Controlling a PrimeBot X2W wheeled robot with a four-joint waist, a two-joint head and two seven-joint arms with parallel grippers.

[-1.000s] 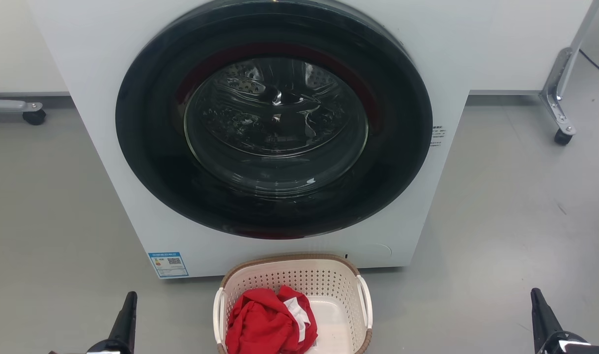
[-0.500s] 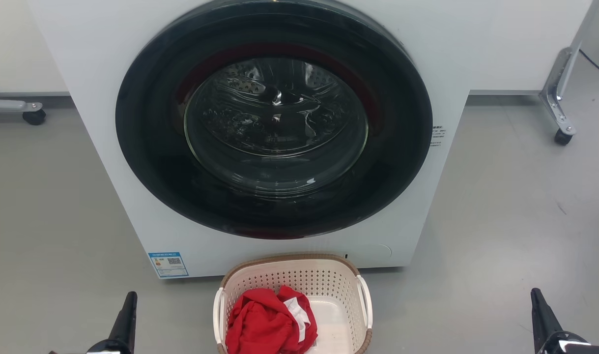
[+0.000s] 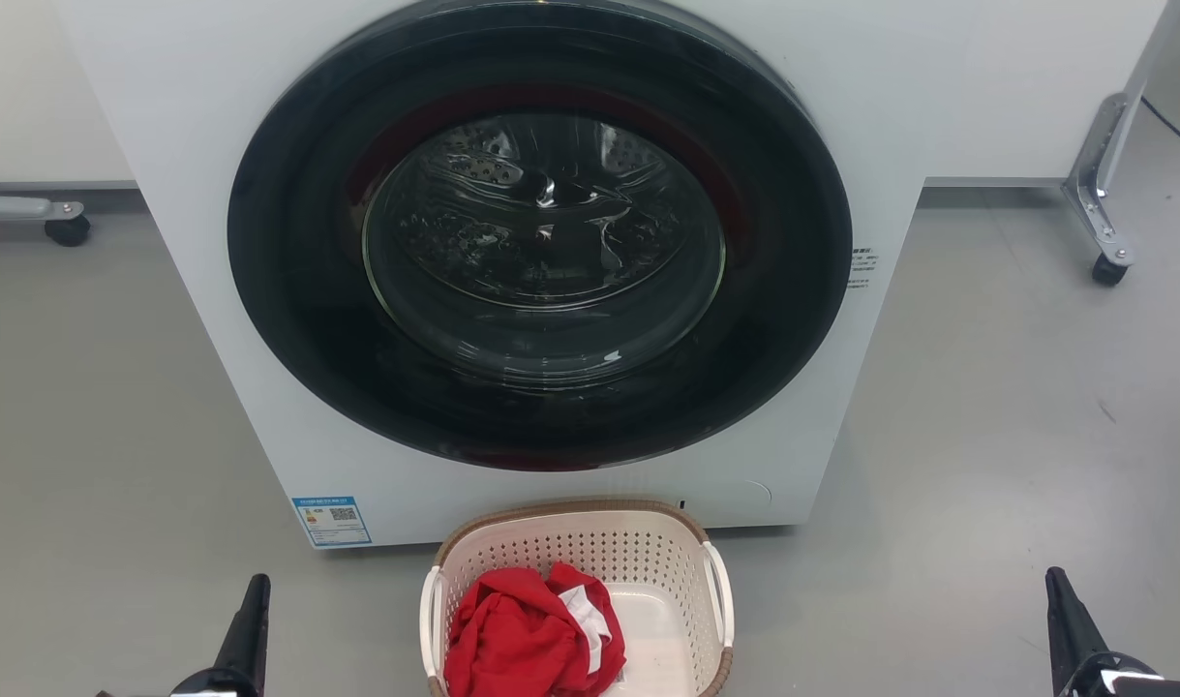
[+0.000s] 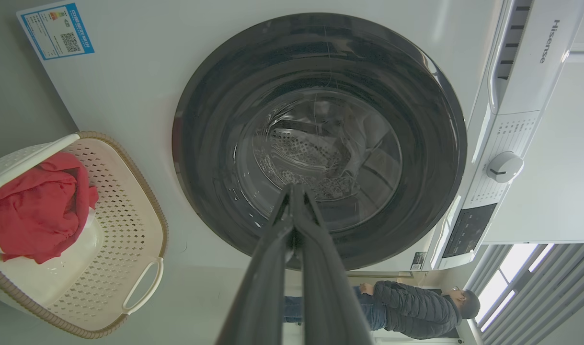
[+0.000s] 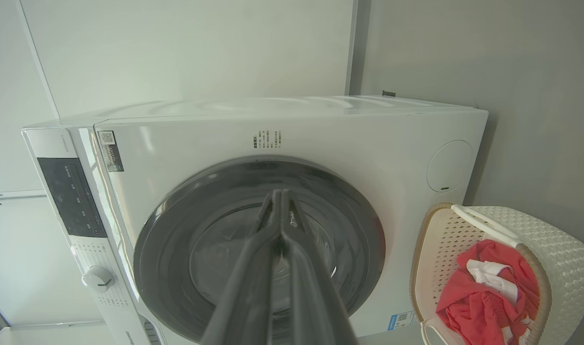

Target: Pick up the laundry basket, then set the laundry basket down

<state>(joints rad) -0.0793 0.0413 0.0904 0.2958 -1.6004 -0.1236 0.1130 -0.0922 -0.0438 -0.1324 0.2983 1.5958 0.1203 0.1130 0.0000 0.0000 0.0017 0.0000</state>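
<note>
The left gripper and right gripper are pinched together, empty. The laundry basket sits between them, its handles facing sideways, nearer the left.

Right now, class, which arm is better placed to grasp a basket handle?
Likely left: in the head view the left gripper sits closer to the laundry basket than the right gripper. Both are shut and must open first.

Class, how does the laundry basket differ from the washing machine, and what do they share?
The laundry basket is small; the washing machine towers over it. The basket is open-topped, showing red clothing; the machine's door is shut. The basket's sides are perforated; the machine's, solid. Both are pale and on the floor.
</note>
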